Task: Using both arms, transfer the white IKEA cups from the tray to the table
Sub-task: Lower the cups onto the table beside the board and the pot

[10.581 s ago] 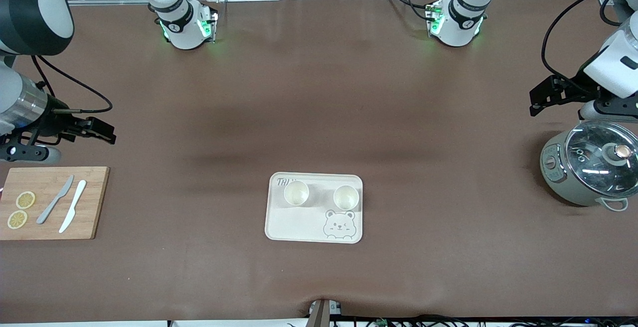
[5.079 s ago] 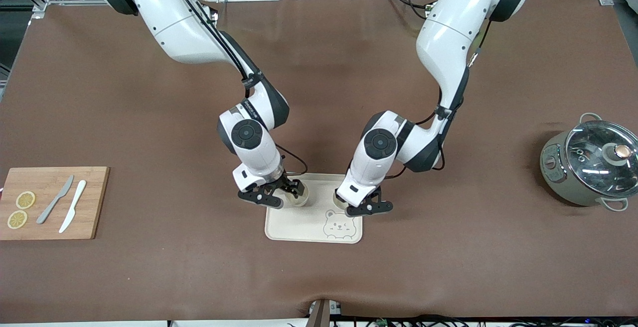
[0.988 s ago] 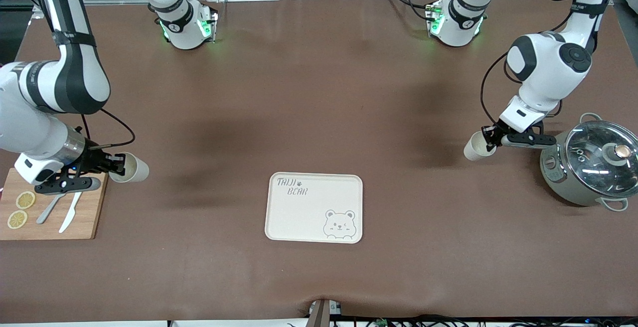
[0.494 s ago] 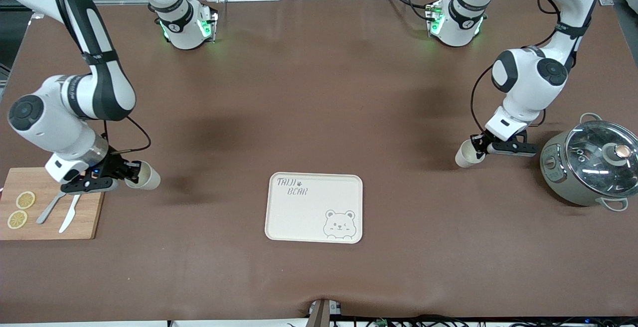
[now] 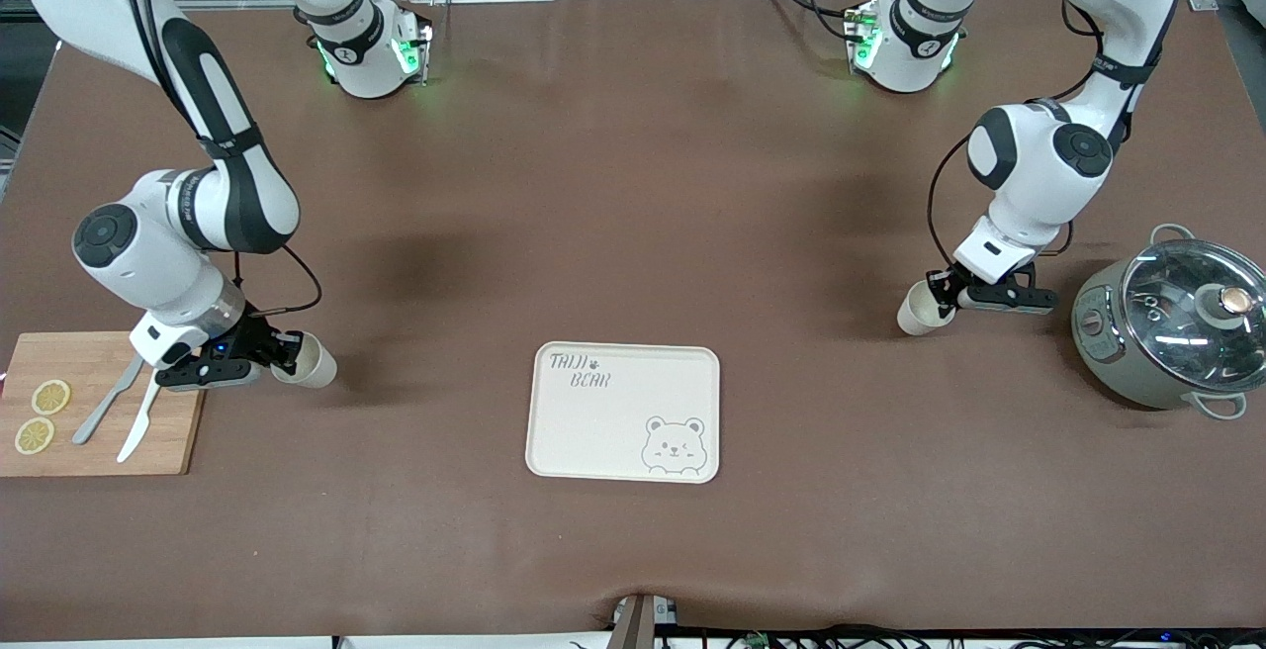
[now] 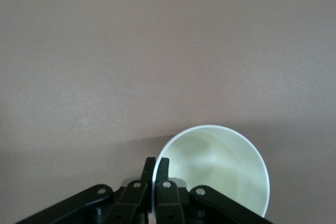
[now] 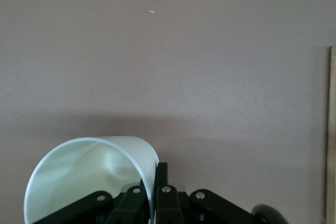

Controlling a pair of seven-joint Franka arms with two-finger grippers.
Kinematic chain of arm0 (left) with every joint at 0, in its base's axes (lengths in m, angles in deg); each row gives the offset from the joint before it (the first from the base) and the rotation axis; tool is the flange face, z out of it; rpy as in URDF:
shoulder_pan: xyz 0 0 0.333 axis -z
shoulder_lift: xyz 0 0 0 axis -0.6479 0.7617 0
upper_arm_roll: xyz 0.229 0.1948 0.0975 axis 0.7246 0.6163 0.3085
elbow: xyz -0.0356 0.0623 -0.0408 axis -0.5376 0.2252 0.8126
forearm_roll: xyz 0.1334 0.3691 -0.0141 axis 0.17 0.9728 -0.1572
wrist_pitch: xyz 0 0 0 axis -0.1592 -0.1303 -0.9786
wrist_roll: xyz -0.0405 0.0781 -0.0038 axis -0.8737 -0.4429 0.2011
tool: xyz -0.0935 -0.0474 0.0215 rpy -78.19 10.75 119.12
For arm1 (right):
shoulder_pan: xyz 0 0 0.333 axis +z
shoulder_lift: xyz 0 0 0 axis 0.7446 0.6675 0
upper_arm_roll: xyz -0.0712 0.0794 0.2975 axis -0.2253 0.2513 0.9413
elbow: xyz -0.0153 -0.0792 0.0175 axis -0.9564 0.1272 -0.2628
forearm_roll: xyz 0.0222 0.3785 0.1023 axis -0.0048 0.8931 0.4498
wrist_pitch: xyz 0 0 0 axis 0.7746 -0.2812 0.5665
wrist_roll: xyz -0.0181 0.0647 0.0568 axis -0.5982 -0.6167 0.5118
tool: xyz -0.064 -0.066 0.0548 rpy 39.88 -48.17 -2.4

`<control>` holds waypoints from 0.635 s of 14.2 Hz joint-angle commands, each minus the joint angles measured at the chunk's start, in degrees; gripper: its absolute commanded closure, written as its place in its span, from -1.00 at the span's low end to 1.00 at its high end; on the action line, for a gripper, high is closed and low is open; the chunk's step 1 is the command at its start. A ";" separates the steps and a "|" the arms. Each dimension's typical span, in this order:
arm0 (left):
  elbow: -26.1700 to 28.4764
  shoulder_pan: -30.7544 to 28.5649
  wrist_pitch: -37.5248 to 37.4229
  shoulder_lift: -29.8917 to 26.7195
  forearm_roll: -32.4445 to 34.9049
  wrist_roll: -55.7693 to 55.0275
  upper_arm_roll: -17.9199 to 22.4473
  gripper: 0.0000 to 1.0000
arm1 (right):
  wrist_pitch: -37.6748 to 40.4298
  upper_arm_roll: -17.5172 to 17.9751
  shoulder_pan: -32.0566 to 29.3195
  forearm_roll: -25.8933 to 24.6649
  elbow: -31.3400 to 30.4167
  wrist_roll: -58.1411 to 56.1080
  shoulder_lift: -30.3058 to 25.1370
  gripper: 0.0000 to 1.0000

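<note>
Each arm holds one white IKEA cup by its rim, tilted, low over the brown table. My right gripper is shut on a cup beside the wooden board, toward the right arm's end. In the right wrist view the cup has its wall pinched between the fingers. My left gripper is shut on the other cup beside the pot, toward the left arm's end. In the left wrist view that cup is pinched the same way by my gripper.
A cream bear-printed tray lies bare at the table's middle. A wooden cutting board with two knives and lemon slices lies at the right arm's end. A grey pot with a glass lid stands at the left arm's end.
Both arms have lowered their cups toward the table and drawn them a little toward the tray. Earlier, both cups stood on the tray and were lifted off it.
</note>
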 commanded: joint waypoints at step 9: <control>-0.04 -0.53 1.60 1.15 -1.46 1.52 -0.66 1.00 | -9.89 1.21 -0.21 1.81 -1.94 -1.33 3.89 1.00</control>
